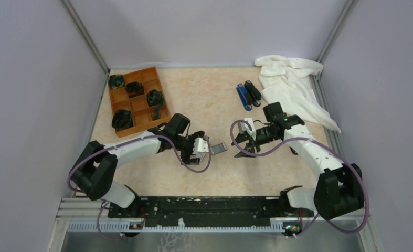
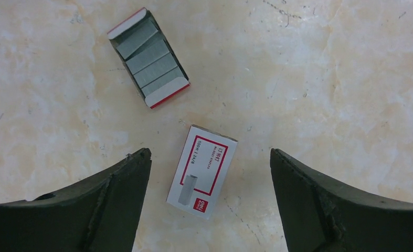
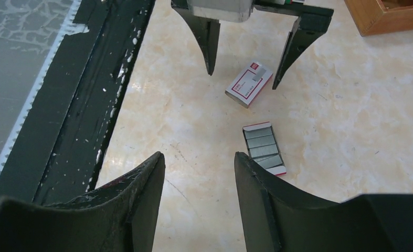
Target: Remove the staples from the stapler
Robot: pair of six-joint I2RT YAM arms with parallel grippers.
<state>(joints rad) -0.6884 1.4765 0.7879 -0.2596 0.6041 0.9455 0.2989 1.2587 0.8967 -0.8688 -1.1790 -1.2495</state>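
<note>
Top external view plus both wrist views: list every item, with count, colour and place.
table: one, beige marble.
tray: one, orange-brown, far left.
dark items: four, blackish, in tray compartments.
blue stapler: one, blue, far right-centre.
black stapler: one, black, beside the blue.
cloth: one, white, far right corner.
box sleeve: one, white-red, under left jaws.
open box: one, white-red, centre.
staple strips: four, grey, inside it.
left arm: one, white-black, jaws open.
right arm: one, white-black, jaws open.

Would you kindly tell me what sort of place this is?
Probably a robot lab test cell: left arm and right arm bolted to a rail, bare walls closing in the table, and props such as a staple box.
</note>
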